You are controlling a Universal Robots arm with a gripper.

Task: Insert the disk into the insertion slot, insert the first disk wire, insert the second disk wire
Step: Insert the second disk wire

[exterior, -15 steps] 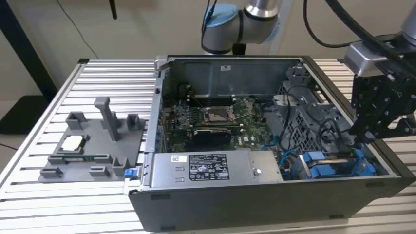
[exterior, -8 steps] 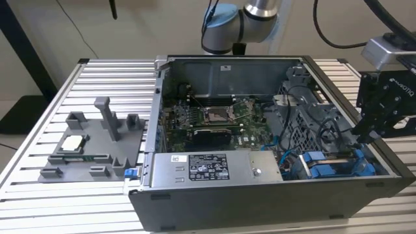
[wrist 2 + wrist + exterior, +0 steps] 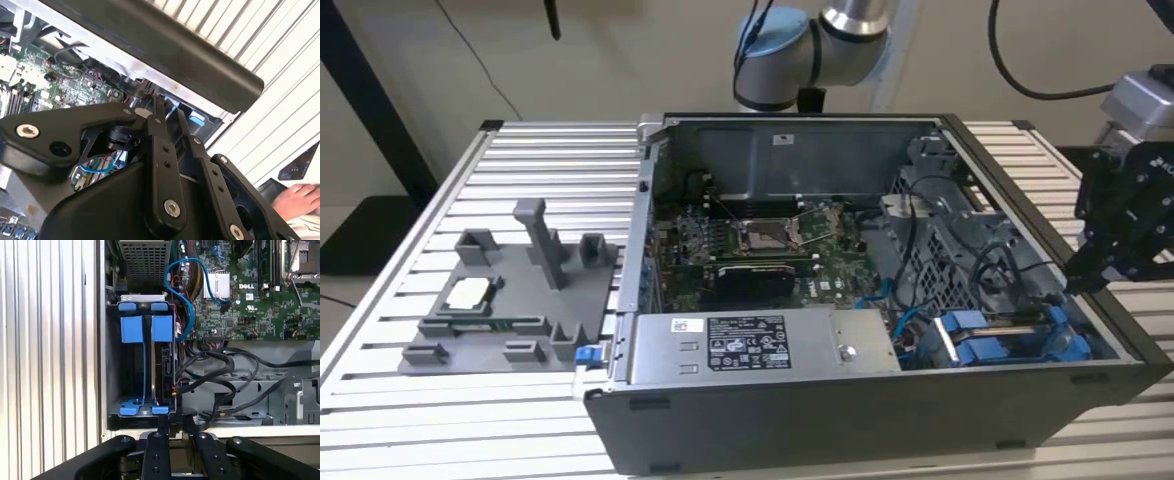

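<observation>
An open computer case (image 3: 854,430) lies on a slatted metal worktop (image 3: 547,160) before a pale wall. The black hand (image 3: 1087,280) hangs at the case wall on the exterior view's right, just beside the drive bays. In the first wrist view its fingers (image 3: 163,426) stand a narrow gap apart with nothing between them. The disk (image 3: 163,365) in its blue frame sits edge-on in the slot (image 3: 167,405), with a second blue frame (image 3: 132,330) just beside it. A looping blue cable (image 3: 180,295) and a tangle of black cables (image 3: 210,370) crowd the space next to the disk; whether any is plugged into it is hard to make out. Further in lie the motherboard (image 3: 774,240) and a silver labelled power supply (image 3: 761,345). A grey parts tray (image 3: 507,300) rests on the worktop at the exterior view's left. In the second wrist view the hand's own links hide most of the case, and part of a person (image 3: 300,197) shows at the edge
</observation>
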